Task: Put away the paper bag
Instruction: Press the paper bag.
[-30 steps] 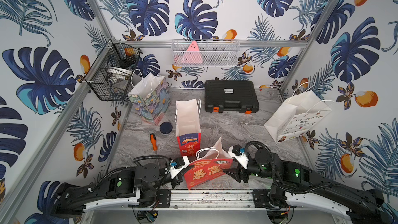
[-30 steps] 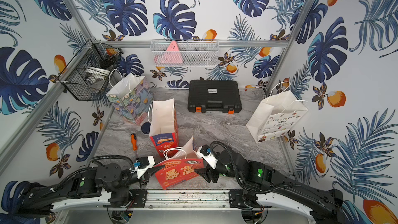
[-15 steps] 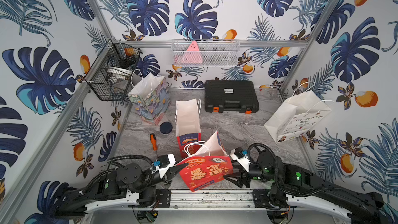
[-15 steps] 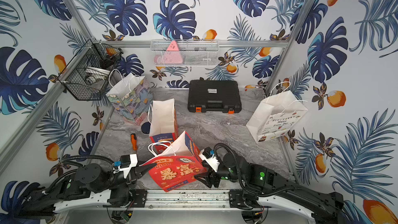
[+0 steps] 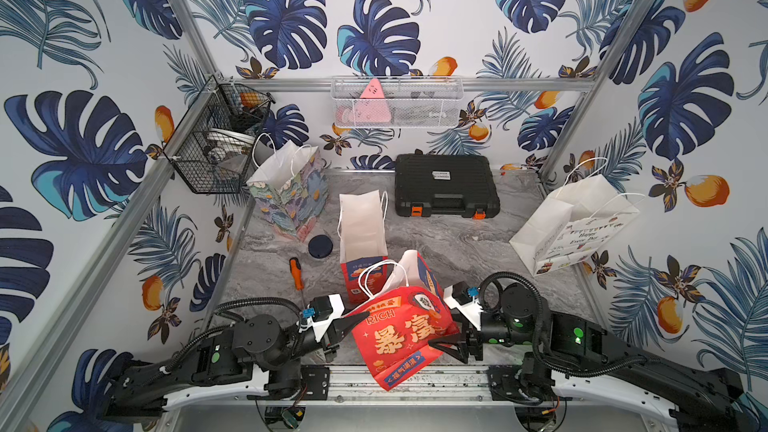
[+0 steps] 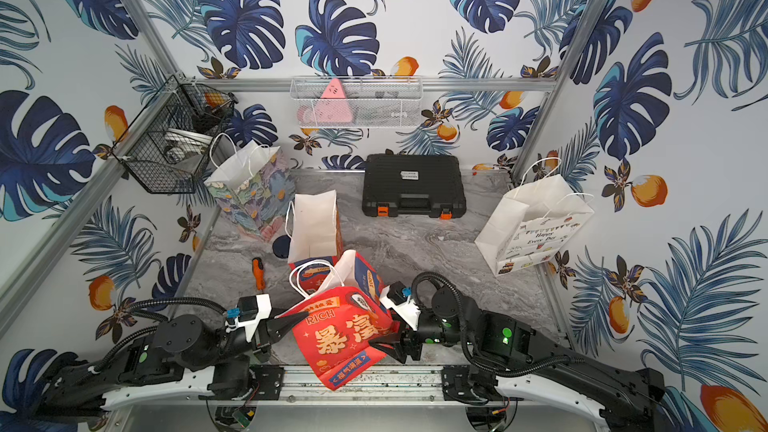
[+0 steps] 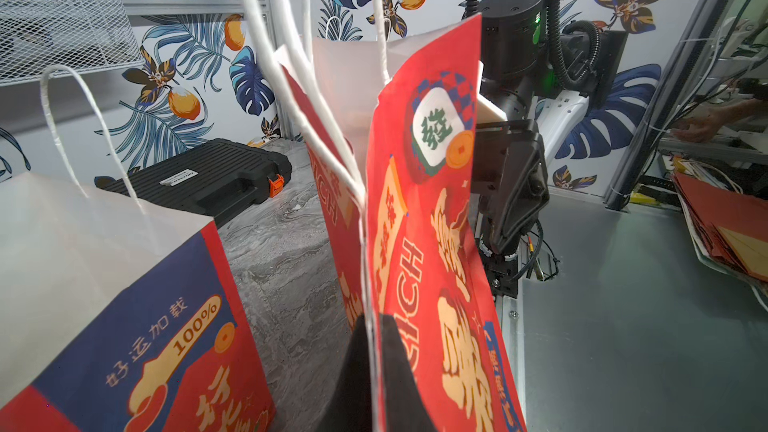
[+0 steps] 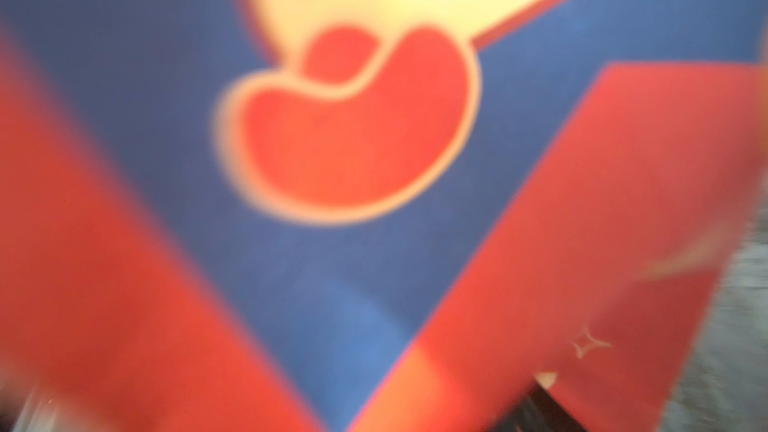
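Lifted and tilted since a second ago, red paper bag (image 5: 399, 338) now overhangs the front edge of the table (image 5: 457, 251). Left gripper (image 5: 347, 320) is clenched on its upper edge. Right gripper (image 5: 446, 347) sits against its right side, jaws spread. Blue-and-red bag (image 5: 361, 226) stands just behind.

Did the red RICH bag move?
Yes. The red bag has come forward: its lower corner now covers the front metal rail, which it did not cover before.
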Available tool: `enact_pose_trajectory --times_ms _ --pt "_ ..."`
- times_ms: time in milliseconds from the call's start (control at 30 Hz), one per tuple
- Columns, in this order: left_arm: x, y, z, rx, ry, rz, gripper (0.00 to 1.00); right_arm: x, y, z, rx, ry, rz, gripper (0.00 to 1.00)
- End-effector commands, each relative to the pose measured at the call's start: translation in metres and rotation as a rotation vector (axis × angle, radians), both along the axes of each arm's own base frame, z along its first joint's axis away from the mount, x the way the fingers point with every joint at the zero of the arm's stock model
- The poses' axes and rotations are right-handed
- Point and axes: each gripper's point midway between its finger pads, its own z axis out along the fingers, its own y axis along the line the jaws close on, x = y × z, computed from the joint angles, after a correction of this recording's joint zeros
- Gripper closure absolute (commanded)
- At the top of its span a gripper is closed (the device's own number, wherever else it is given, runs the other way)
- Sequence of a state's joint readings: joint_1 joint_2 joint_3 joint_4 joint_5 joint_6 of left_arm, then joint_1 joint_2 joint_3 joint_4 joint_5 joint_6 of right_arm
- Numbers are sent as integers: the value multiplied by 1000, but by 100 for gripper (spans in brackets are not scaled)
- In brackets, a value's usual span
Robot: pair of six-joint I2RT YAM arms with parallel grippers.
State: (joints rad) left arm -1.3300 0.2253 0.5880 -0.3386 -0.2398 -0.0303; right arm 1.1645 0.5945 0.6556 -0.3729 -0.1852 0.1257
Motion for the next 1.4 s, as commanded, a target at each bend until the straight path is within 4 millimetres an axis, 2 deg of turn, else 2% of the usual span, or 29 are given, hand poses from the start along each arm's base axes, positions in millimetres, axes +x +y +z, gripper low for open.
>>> enact_pose_trajectory --times_ms 0,100,200,333,467,567,667,867,967,1167,1300,1367 --pt "-1 4 -1 7 1 -2 100 24 -21 -3 -82 -108 -140 22" --pt "-2 7 -1 13 -5 -2 100 29 -39 -1 -117 -128 -198 20" --pt "-4 7 -1 17 -8 -13 100 22 -40 13 -62 -151 -161 19" --pt "-9 1 -3 26 -11 -52 100 -2 -13 26 11 -117 20 21" --pt "-16 -10 -9 60 -1 -110 100 -12 14 40 53 -100 132 30" --pt "-15 -15 -16 90 6 -109 100 -25 23 53 116 -98 218 42" --pt "-13 -14 -18 89 5 -96 100 -29 18 59 154 -111 225 48" --pt "-10 -10 -23 102 12 -75 100 -15 -5 72 180 -178 99 44" --pt "-13 -12 -25 113 20 -95 100 -16 -5 80 201 -191 107 44" --pt "-17 -17 -23 107 21 -125 100 -16 2 68 125 -175 129 42" --pt "-14 -15 -26 121 20 -101 100 -22 -6 72 150 -167 137 38" --pt "-13 -12 -26 118 20 -94 100 -13 -15 74 145 -179 71 33"
